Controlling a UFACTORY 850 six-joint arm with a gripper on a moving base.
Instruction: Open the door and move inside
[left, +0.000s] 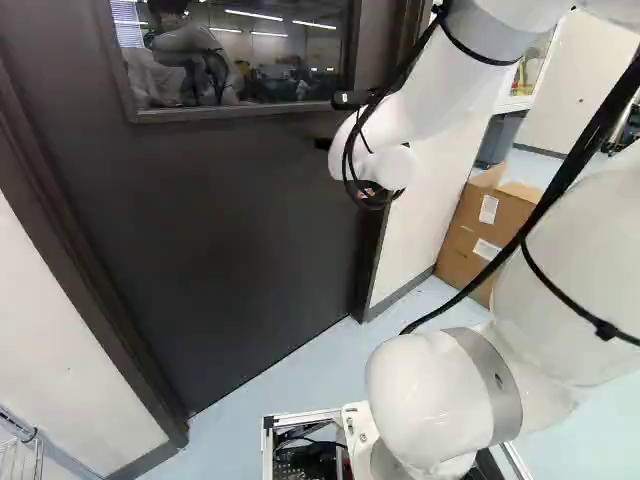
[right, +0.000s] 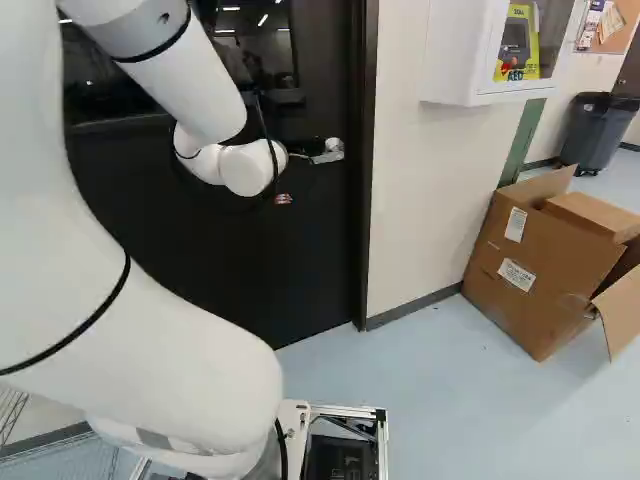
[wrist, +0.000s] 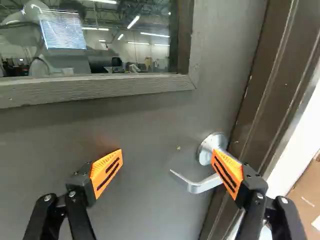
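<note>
A dark door (left: 230, 230) with a window stands closed in its frame ahead of the arm. Mostly hidden behind the white wrist, my gripper (left: 324, 143) shows only as a dark part in the left base view. In the wrist view the gripper (wrist: 167, 159) is spread wide, with nothing held. Its orange pads face the door. The silver lever handle (wrist: 200, 186) lies ahead of one finger, which covers part of it; the lever's free end points toward the space between the fingers. Whether finger and handle touch, I cannot tell. The handle (right: 328, 151) also shows beside the wrist in the right base view.
Right of the door frame (right: 366, 200) runs a pale wall (right: 415, 200) with a white cabinet (right: 460, 60) on it. An open cardboard box (right: 540, 265) stands on the floor by that wall, a grey bin (right: 598, 130) farther back. Wire shelving (left: 20, 455) is at the far left.
</note>
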